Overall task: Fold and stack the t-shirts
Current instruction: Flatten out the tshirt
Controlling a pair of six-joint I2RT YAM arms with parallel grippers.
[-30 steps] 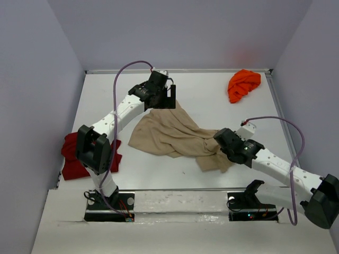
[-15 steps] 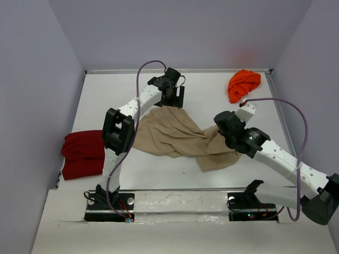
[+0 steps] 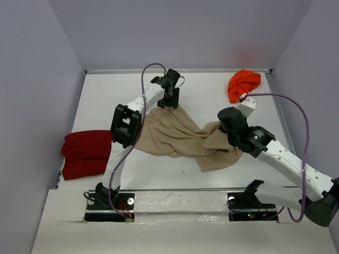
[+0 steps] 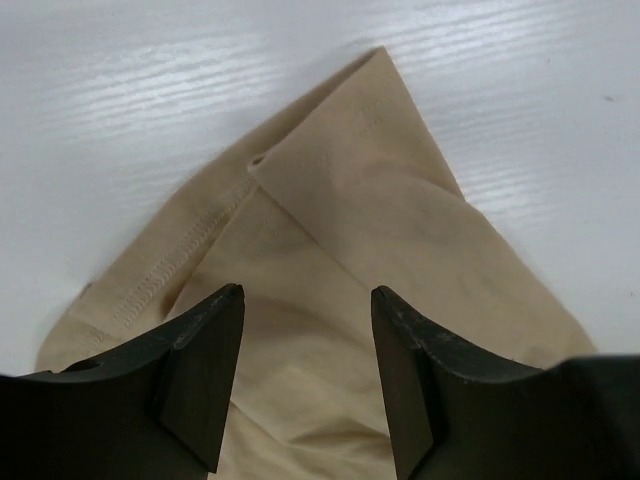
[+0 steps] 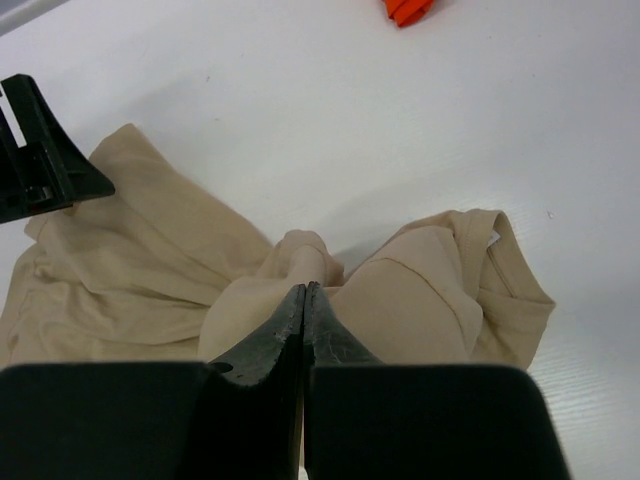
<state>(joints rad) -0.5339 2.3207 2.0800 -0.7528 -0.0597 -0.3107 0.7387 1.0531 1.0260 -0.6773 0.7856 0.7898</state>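
Left gripper [image 4: 305,300] stands with its two dark fingers apart, straddling a pointed corner of the tan t-shirt [image 4: 370,200]; cloth shows in the gap, but nothing is pinched. Right gripper [image 5: 303,292] has its fingers pressed flat together on a small bunched fold of the same shirt, which puckers into a knot at the tips.

The tan shirt is soft, matte knit cloth with a stitched hem along one edge. It lies crumpled in the middle of the white table [image 3: 106,100], drawn into long creases between the two grippers and rising a little toward the right one. The dark red t-shirt [image 3: 85,153] sits as a thick, roughly rectangular wad at the table's left edge, only slightly apart from the tan one. The orange t-shirt [image 3: 243,84] is a loose, wrinkled heap in the far right corner.

The left arm reaches far forward, its elbow raised and its wrist bent down over the shirt's far corner. The right arm stretches in from the right, forearm angled toward the centre, wrist tipped down at the shirt's right end.
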